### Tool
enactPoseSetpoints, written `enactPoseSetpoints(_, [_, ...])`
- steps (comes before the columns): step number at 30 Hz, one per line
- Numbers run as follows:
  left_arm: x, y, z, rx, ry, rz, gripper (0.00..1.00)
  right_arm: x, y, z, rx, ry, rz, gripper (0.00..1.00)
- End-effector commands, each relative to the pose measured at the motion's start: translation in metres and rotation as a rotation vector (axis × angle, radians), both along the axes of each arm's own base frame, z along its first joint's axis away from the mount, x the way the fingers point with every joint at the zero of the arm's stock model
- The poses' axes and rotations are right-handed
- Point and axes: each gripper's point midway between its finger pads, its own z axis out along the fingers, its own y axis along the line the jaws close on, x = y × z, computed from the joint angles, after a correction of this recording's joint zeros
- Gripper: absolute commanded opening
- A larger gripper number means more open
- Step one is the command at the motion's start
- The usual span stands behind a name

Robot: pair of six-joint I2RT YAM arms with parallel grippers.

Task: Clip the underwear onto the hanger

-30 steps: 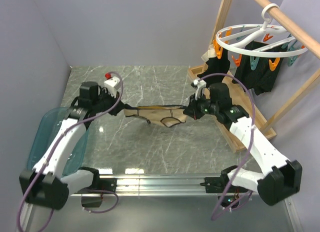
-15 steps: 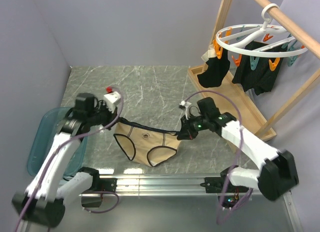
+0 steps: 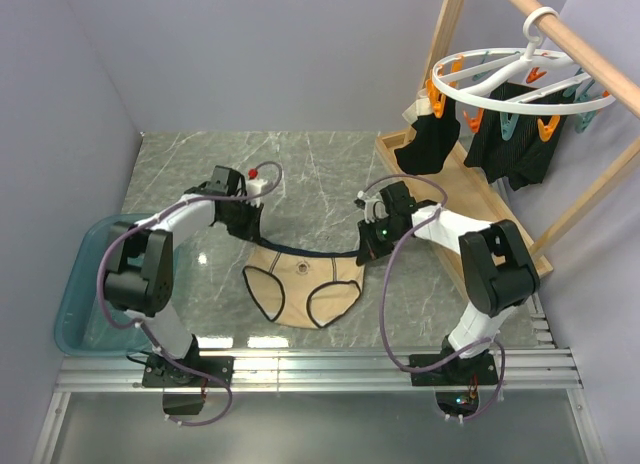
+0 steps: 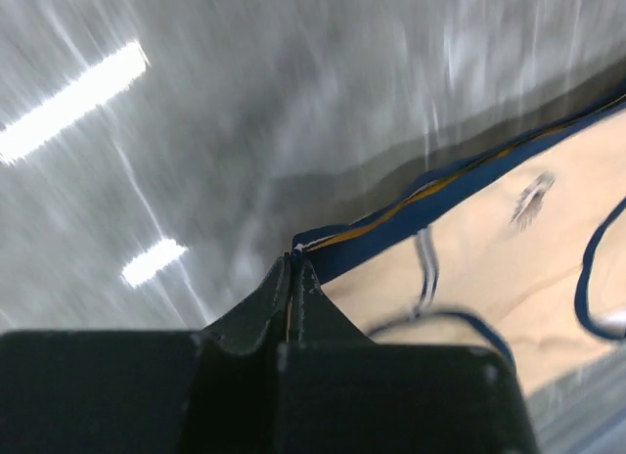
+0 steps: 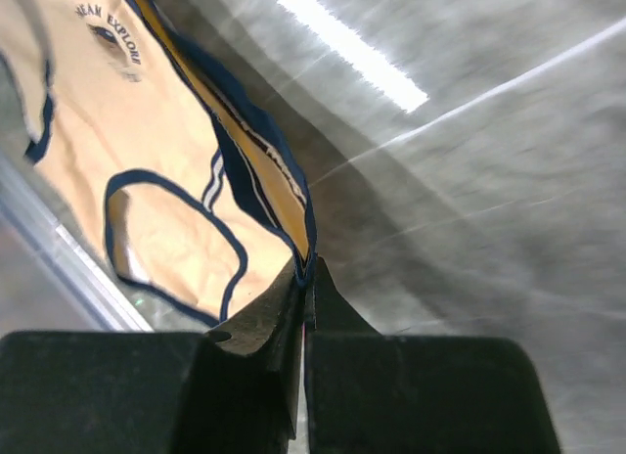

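Note:
The beige underwear (image 3: 305, 284) with dark trim is held by its waistband between both grippers, over the middle of the marble table, its body spread out below the band. My left gripper (image 3: 250, 227) is shut on the left waistband corner. In the left wrist view the closed tips (image 4: 293, 263) pinch the navy band of the underwear (image 4: 509, 249). My right gripper (image 3: 366, 252) is shut on the right corner. Its tips (image 5: 308, 273) clamp the folded band, with the underwear (image 5: 127, 151) trailing away. The white ring hanger (image 3: 529, 46), with orange and teal clips, hangs from the wooden rod at the upper right, well away from both grippers.
Black garments (image 3: 425, 144) (image 3: 515, 149) hang clipped under the hanger. The wooden frame's base (image 3: 470, 249) lies along the table's right side, behind and partly under my right arm. A blue bin (image 3: 75, 294) sits at the left edge. Purple walls close in the back and sides.
The underwear was a taut bunched strip between the grippers; now it hangs spread open below its waistband. Both arms have come down toward the table and the grippers are nearly as far apart as before.

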Motion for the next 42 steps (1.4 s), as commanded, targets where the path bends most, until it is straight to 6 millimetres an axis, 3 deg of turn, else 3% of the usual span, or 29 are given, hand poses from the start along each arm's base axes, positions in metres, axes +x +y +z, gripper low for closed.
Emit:
enactPoseSetpoints(1, [0.057, -0.019, 0.02, -0.065, -0.127, 0.048, 0.01, 0.03, -0.009, -0.002, -0.055, -0.063, -0.032, 0.0])
enactPoseSetpoints(4, [0.07, -0.026, 0.016, -0.084, -0.121, 0.042, 0.06, 0.031, -0.019, -0.011, -0.097, -0.037, -0.042, 0.0])
enactPoseSetpoints(7, [0.078, -0.032, 0.017, -0.102, -0.14, 0.03, 0.22, 0.029, -0.025, -0.015, -0.136, -0.015, -0.046, 0.13])
enactPoseSetpoints(8, [0.08, -0.034, 0.02, -0.113, -0.152, 0.027, 0.33, 0.031, -0.026, -0.014, -0.141, -0.022, -0.052, 0.19])
enactPoseSetpoints(9, [0.081, -0.035, 0.026, -0.121, -0.168, 0.026, 0.38, 0.03, -0.027, -0.012, -0.142, -0.025, -0.055, 0.33])
enactPoseSetpoints(10, [0.082, -0.035, 0.032, -0.125, -0.182, 0.029, 0.43, 0.031, -0.027, -0.009, -0.139, -0.034, -0.066, 0.39])
enactPoseSetpoints(11, [0.082, -0.036, 0.039, -0.138, -0.193, 0.028, 0.53, 0.035, -0.027, 0.003, -0.124, -0.07, -0.072, 0.44])
enactPoseSetpoints(12, [0.083, -0.036, 0.056, -0.15, -0.232, 0.025, 0.57, 0.035, -0.028, 0.008, -0.121, -0.091, -0.076, 0.54])
enactPoseSetpoints(13, [0.084, -0.035, 0.067, -0.155, -0.257, 0.025, 0.62, 0.037, -0.029, 0.016, -0.118, -0.116, -0.077, 0.58])
enactPoseSetpoints(19, [0.074, -0.025, 0.164, -0.196, -0.468, 0.018, 0.96, 0.04, -0.033, 0.095, -0.056, -0.324, -0.087, 0.64])
enactPoseSetpoints(20, [0.071, -0.024, 0.176, -0.201, -0.5, 0.017, 0.99, 0.036, -0.034, 0.12, -0.033, -0.399, -0.091, 0.64])
enactPoseSetpoints(21, [0.063, -0.021, 0.202, -0.216, -0.565, 0.016, 0.99, 0.034, -0.037, 0.131, -0.028, -0.439, -0.099, 0.66])
enactPoseSetpoints(24, [0.047, -0.018, 0.249, -0.261, -0.681, 0.033, 0.99, 0.026, -0.051, 0.176, -0.016, -0.618, -0.157, 0.71])
enactPoseSetpoints(26, [0.037, -0.019, 0.269, -0.302, -0.724, 0.043, 0.99, 0.016, -0.063, 0.209, -0.006, -0.75, -0.214, 0.75])
enactPoseSetpoints(28, [0.027, -0.019, 0.304, -0.375, -0.829, 0.068, 0.99, 0.007, -0.072, 0.232, 0.004, -0.836, -0.239, 0.79])
enactPoseSetpoints(29, [0.024, -0.019, 0.302, -0.407, -0.834, 0.097, 0.99, -0.002, -0.08, 0.254, 0.012, -0.914, -0.273, 0.88])
enactPoseSetpoints(31, [0.013, -0.018, 0.335, -0.469, -0.977, 0.081, 0.99, -0.012, -0.087, 0.273, 0.026, -0.993, -0.296, 0.93])
enactPoseSetpoints(32, [0.008, -0.023, 0.332, -0.495, -0.981, 0.052, 0.99, -0.022, -0.093, 0.29, 0.046, -1.051, -0.318, 0.95])
enactPoseSetpoints(35, [0.008, -0.044, 0.35, -0.578, -1.02, 0.011, 0.97, -0.033, -0.108, 0.323, 0.082, -1.144, -0.425, 0.98])
enactPoseSetpoints(37, [0.02, -0.061, 0.343, -0.592, -0.997, 0.001, 0.95, -0.034, -0.117, 0.337, 0.109, -1.134, -0.533, 0.96])
enactPoseSetpoints(38, [0.017, -0.077, 0.354, -0.641, -1.045, -0.036, 0.95, -0.034, -0.12, 0.353, 0.131, -1.138, -0.576, 0.95])
enactPoseSetpoints(40, [0.025, -0.097, 0.351, -0.663, -1.066, -0.058, 0.95, -0.035, -0.123, 0.365, 0.165, -1.112, -0.637, 0.92])
enactPoseSetpoints(41, [0.021, -0.115, 0.359, -0.681, -1.095, -0.105, 0.93, -0.038, -0.123, 0.381, 0.203, -1.139, -0.654, 0.91])
enactPoseSetpoints(42, [0.03, -0.131, 0.353, -0.687, -1.101, -0.125, 0.93, -0.04, -0.123, 0.389, 0.246, -1.134, -0.68, 0.91])
